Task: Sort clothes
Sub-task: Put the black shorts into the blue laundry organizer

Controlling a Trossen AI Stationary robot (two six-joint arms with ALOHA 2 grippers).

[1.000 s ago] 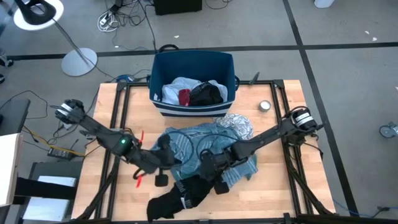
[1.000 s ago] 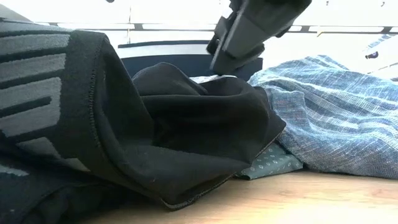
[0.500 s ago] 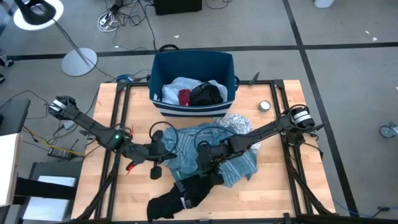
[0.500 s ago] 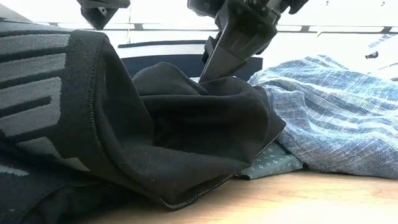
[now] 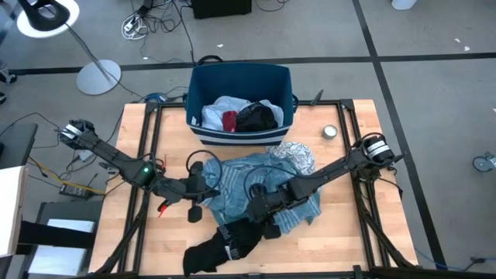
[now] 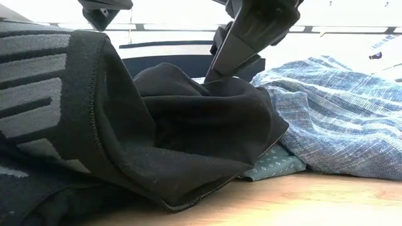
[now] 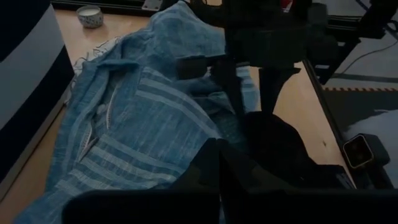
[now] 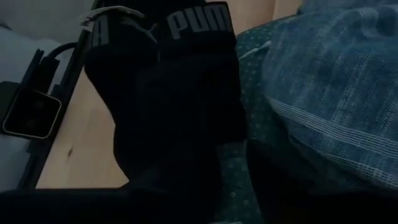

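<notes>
The right claw (image 5: 262,217) is lowered onto the black garment (image 5: 229,242) at the desk's (image 5: 353,225) front edge; it does not grip yet. The left claw (image 5: 203,203) is held beside the blue striped shirt (image 5: 232,182), closed.

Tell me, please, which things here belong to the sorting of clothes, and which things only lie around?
Belong to the job:
- light blue shirt
- black garment
- patterned cloth
- white, red and black pieces in the bin
- right claw on the black garment
- blue bin

Only lying around:
- small round tin
- floor lamp
</notes>
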